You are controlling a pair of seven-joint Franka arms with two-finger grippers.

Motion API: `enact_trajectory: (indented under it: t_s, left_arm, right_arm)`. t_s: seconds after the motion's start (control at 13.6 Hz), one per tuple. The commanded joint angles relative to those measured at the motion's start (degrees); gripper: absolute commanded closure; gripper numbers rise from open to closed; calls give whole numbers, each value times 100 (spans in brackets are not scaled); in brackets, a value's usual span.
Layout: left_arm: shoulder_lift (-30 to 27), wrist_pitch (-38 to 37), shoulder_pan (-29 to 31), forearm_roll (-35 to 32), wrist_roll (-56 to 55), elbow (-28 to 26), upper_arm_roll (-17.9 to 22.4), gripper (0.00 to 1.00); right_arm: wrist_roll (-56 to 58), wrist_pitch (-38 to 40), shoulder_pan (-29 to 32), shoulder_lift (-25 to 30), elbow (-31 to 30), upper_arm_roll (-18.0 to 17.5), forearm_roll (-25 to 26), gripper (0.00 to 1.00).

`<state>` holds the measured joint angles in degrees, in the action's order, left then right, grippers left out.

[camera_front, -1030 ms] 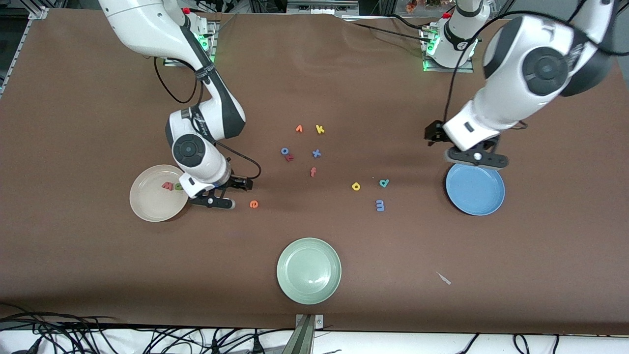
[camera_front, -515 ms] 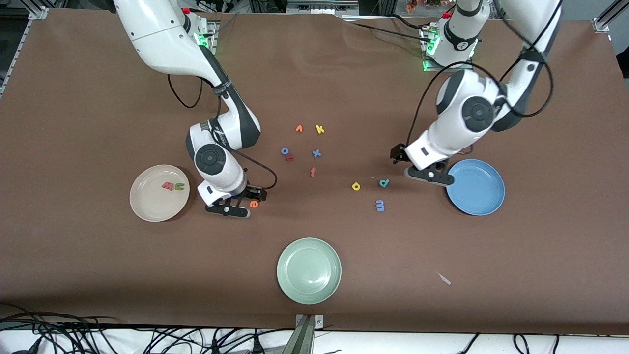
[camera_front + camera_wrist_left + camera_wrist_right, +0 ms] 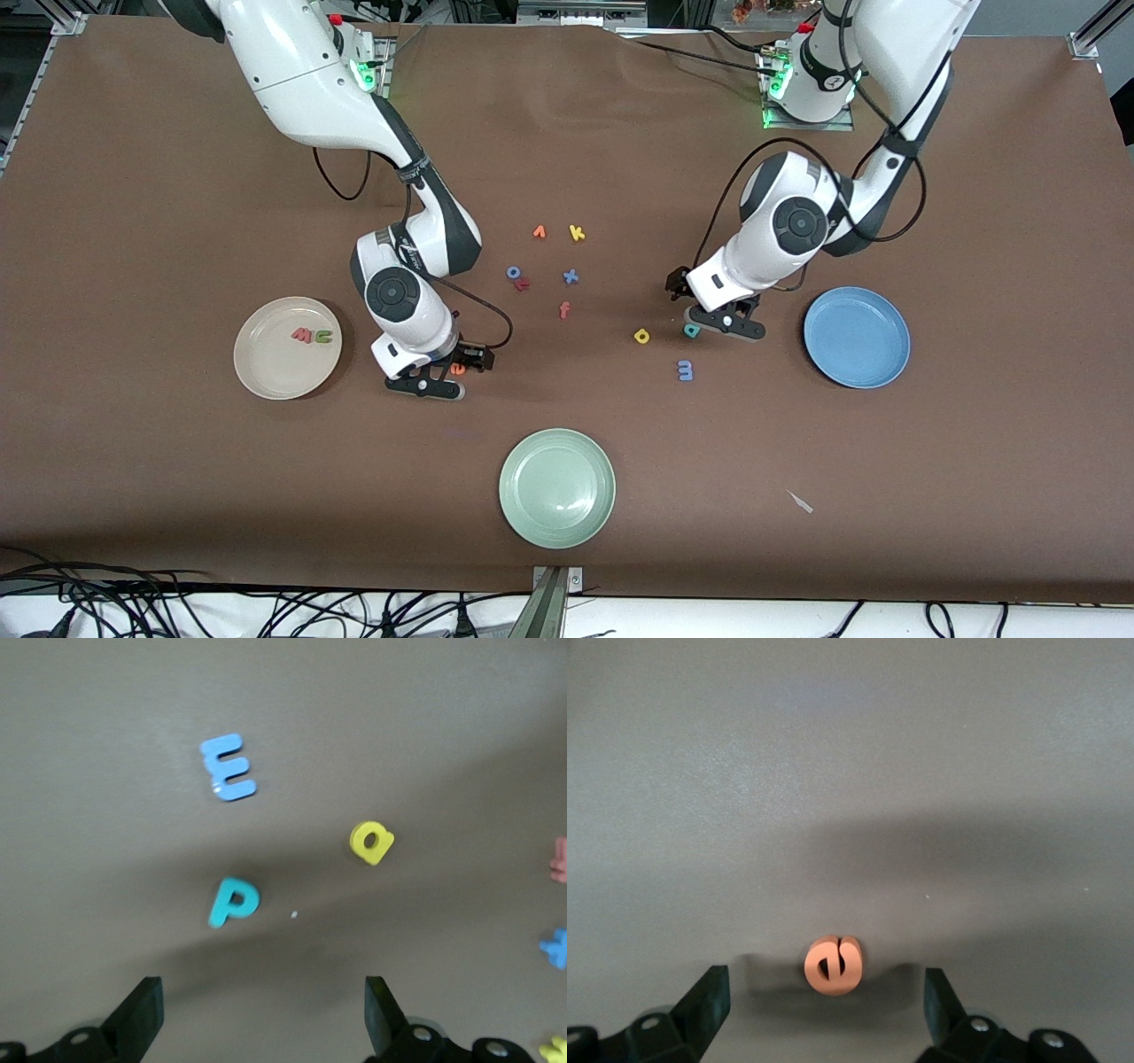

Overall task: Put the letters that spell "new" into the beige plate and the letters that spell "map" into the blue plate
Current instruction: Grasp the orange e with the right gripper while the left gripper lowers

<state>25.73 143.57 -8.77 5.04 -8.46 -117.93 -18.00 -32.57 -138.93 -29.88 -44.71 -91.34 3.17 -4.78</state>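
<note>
The beige plate [image 3: 266,372] holds the pinkish-red w [image 3: 301,335] and the green n [image 3: 322,336]. The orange e [image 3: 457,369] [image 3: 833,965] lies on the table beside that plate. My right gripper [image 3: 434,383] [image 3: 826,1010] hangs low and open, with the e right between its fingertips and untouched. The teal p [image 3: 692,330] [image 3: 233,901], yellow a [image 3: 641,336] [image 3: 371,842] and blue m [image 3: 685,369] [image 3: 229,767] lie near the blue plate [image 3: 856,337], which holds nothing. My left gripper [image 3: 725,322] [image 3: 263,1019] is open just beside the p.
A pale green plate [image 3: 556,487] sits near the table's front edge. Loose letters lie mid-table: an orange v-like one [image 3: 539,232], yellow k [image 3: 577,233], blue o [image 3: 513,272], blue x [image 3: 570,276] and red f [image 3: 564,309]. A small white scrap [image 3: 800,501] lies nearer the front camera than the blue plate.
My right gripper moved from beside the beige plate to over the orange e. My left gripper swung from over the blue plate's rim toward the teal p. No letter has moved.
</note>
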Motion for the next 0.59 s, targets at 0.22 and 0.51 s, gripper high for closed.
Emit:
enact_trajectory:
  t_s: [0.22,0.51]
  left_arm:
    - [546,320,-143,-759,99,174,350,1]
    - [591,320,-247,-723,11,200,359,4]
  right_arm:
    - [23,-2,-9,-117,169,-1,-137,37]
    - [32,7,0,-117,169,-1,-137,51]
